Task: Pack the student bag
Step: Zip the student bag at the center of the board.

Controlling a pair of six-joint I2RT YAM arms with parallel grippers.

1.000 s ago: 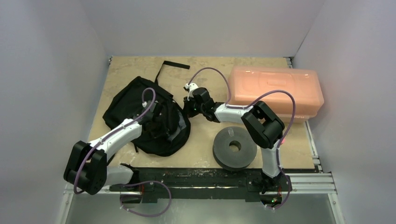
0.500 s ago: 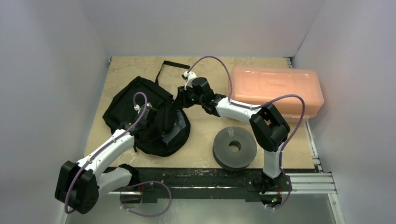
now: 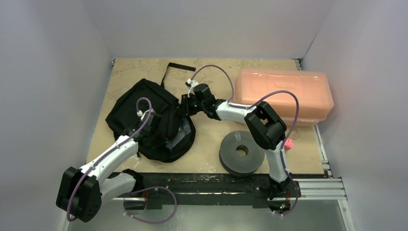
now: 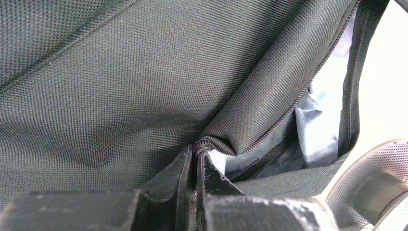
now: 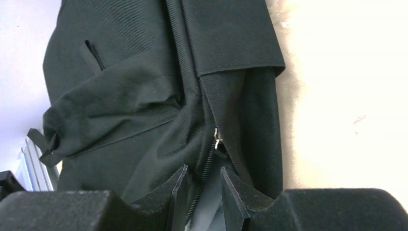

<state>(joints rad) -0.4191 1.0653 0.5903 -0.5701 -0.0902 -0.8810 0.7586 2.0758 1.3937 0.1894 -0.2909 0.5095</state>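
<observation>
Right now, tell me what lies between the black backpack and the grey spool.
Only bare tabletop separates the student bag from the spool; the top external view shows it plainly.

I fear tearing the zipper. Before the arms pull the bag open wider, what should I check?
1. Left gripper holding the student bag: ok, jaws shut on a fabric fold beside the opening.
2. Right gripper on the zipper pull: not ok, jaws apart, pull just beyond the tips.
3. Zipper partly open: ok, grey lining shows.
4. Spool and orange box apart from the bag: ok.
5. Opening wide enough for the spool: cannot tell.
</observation>
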